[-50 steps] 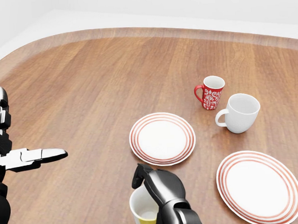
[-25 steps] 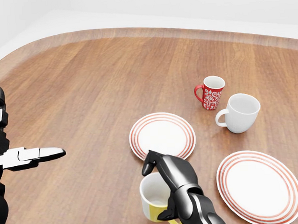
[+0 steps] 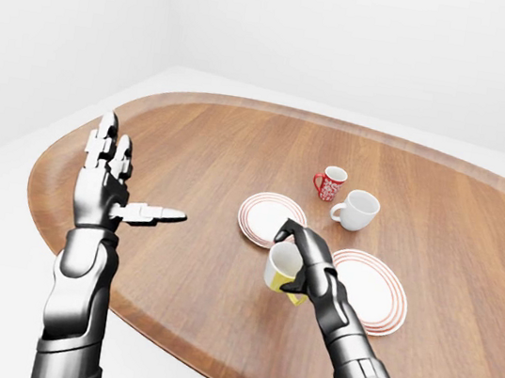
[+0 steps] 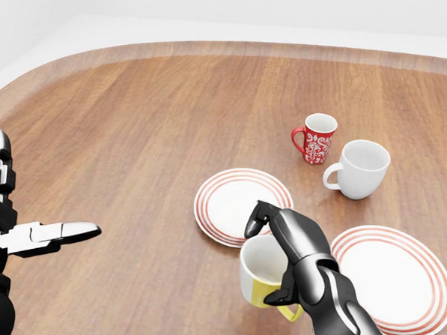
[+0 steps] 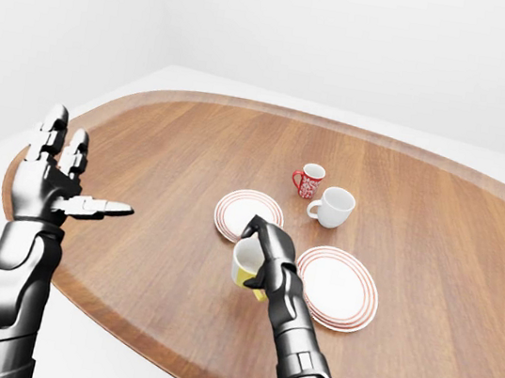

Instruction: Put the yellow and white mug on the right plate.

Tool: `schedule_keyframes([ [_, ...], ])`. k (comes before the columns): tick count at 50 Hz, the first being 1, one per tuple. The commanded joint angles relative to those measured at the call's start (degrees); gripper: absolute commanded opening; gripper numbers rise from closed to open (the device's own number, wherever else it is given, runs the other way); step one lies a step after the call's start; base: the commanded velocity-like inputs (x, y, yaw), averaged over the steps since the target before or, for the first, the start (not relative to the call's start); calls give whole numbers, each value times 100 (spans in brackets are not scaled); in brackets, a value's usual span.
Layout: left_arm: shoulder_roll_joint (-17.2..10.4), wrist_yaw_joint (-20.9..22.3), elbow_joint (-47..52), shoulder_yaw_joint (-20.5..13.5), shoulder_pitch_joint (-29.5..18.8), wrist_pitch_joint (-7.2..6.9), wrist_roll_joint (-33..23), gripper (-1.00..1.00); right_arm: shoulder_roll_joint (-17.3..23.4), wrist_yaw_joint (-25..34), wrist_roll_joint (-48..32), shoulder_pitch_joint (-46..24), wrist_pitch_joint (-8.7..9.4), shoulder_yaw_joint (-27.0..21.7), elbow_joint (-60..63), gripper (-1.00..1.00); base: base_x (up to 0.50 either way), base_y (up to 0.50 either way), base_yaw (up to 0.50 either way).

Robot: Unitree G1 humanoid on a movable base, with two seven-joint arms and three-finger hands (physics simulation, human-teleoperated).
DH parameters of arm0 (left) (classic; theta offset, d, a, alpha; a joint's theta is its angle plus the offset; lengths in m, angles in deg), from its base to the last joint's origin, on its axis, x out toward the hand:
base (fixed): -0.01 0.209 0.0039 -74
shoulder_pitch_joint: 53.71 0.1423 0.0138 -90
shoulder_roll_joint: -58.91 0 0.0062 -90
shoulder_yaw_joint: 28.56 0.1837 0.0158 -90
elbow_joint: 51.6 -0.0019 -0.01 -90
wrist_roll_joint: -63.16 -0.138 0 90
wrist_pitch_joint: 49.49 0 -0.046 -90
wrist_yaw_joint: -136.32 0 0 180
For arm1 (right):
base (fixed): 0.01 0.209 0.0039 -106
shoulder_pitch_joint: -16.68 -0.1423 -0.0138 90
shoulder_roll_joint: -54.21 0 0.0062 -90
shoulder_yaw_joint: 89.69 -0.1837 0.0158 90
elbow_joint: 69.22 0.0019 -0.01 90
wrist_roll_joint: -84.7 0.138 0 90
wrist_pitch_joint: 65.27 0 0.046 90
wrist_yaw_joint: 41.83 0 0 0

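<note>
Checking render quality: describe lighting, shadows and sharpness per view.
Head view: flat, even light, faint shadows, table curved by its own shape. Left-eye view: sharp throughout, soft sheen on the right robot hand. Right-eye view: likewise crisp, yellow and white mug unblurred.

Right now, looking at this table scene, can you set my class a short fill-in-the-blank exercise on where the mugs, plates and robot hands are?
1. The right hand has its fingers closed round the yellow and white mug, which it holds ____ the table.
2. The red patterned mug stands beside the plain ____ mug.
3. Both plates, left plate and right plate, have ____ rings on the rim.
4. The left hand is ____, holding nothing.

Missing words: above; white; red; open
</note>
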Motion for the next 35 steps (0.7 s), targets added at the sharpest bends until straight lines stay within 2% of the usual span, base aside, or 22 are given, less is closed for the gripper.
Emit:
schedule_keyframes([
  [1,19,15,-87,29,12,0,-44,100,324,140,-31,-39,48,-258,229,-100,0,0,0],
  [13,19,19,-54,20,18,0,-52,100,594,76,180,-120,-45,-440,-23,-100,0,0,0],
  [20,26,21,-60,29,24,0,-61,100,810,-103,288,-267,-253,-555,-492,-100,0,0,0],
  [29,33,22,-71,43,32,0,-76,100,997,-130,395,-347,-288,-652,-616,-100,0,0,0],
  [31,38,21,-41,47,46,0,-79,100,1052,-185,431,-400,-345,-680,-755,-100,0,0,0],
  [32,39,22,-25,48,47,0,-81,100,1092,-272,456,-480,-438,-695,-976,-100,0,0,0],
  [35,37,28,-64,41,31,0,-82,100,1166,-413,487,-615,-447,-694,-1339,-100,0,0,0],
])
